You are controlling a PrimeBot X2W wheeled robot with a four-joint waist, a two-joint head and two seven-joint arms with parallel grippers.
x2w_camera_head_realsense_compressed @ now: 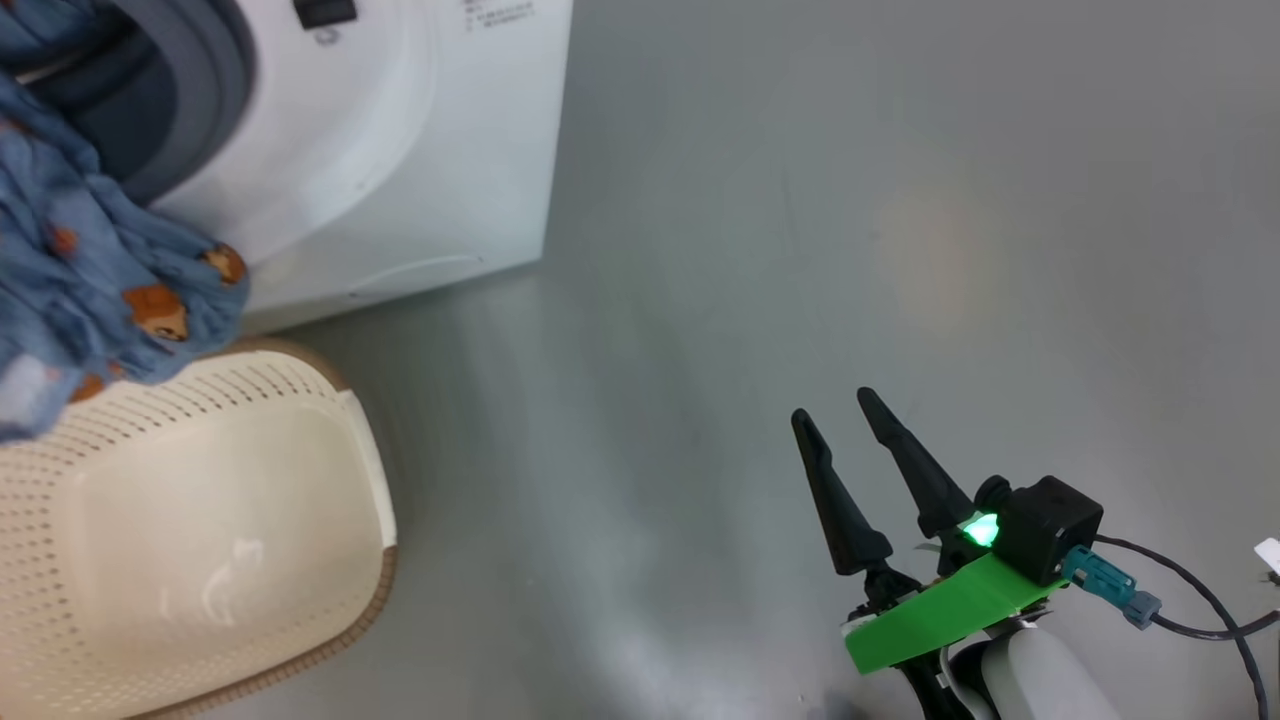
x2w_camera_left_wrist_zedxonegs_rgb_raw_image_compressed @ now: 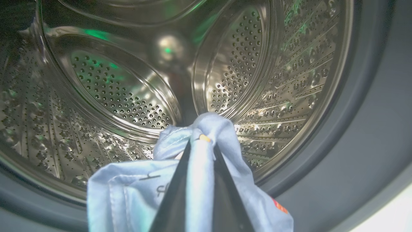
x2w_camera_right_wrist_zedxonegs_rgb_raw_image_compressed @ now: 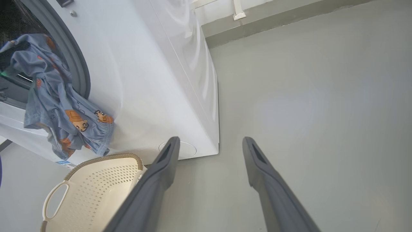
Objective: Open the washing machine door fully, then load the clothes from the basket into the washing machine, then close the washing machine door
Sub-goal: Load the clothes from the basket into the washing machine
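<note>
My left gripper [x2w_camera_left_wrist_zedxonegs_rgb_raw_image_compressed: 201, 144] is shut on a light blue garment [x2w_camera_left_wrist_zedxonegs_rgb_raw_image_compressed: 128, 190] and holds it at the mouth of the steel perforated drum [x2w_camera_left_wrist_zedxonegs_rgb_raw_image_compressed: 122, 90]. In the head view the same clothes [x2w_camera_head_realsense_compressed: 90, 270], printed with orange-brown figures, hang from the washing machine [x2w_camera_head_realsense_compressed: 400, 150] opening down over the cream basket [x2w_camera_head_realsense_compressed: 200, 520]. The right wrist view shows the garment [x2w_camera_right_wrist_zedxonegs_rgb_raw_image_compressed: 54, 96] draped over the grey rubber ring above the basket [x2w_camera_right_wrist_zedxonegs_rgb_raw_image_compressed: 96, 187], whose visible inside is bare. Off to the right, my right gripper [x2w_camera_head_realsense_compressed: 833, 405] [x2w_camera_right_wrist_zedxonegs_rgb_raw_image_compressed: 210, 141] stands open above the floor, holding nothing. The washing machine door is out of view.
Grey floor [x2w_camera_head_realsense_compressed: 800, 250] stretches to the right of the machine. A round lower flap [x2w_camera_right_wrist_zedxonegs_rgb_raw_image_compressed: 185, 149] sits at the machine's bottom corner. A wall skirting [x2w_camera_right_wrist_zedxonegs_rgb_raw_image_compressed: 273, 19] runs behind the machine. A dark cable [x2w_camera_head_realsense_compressed: 1200, 600] trails from my right wrist.
</note>
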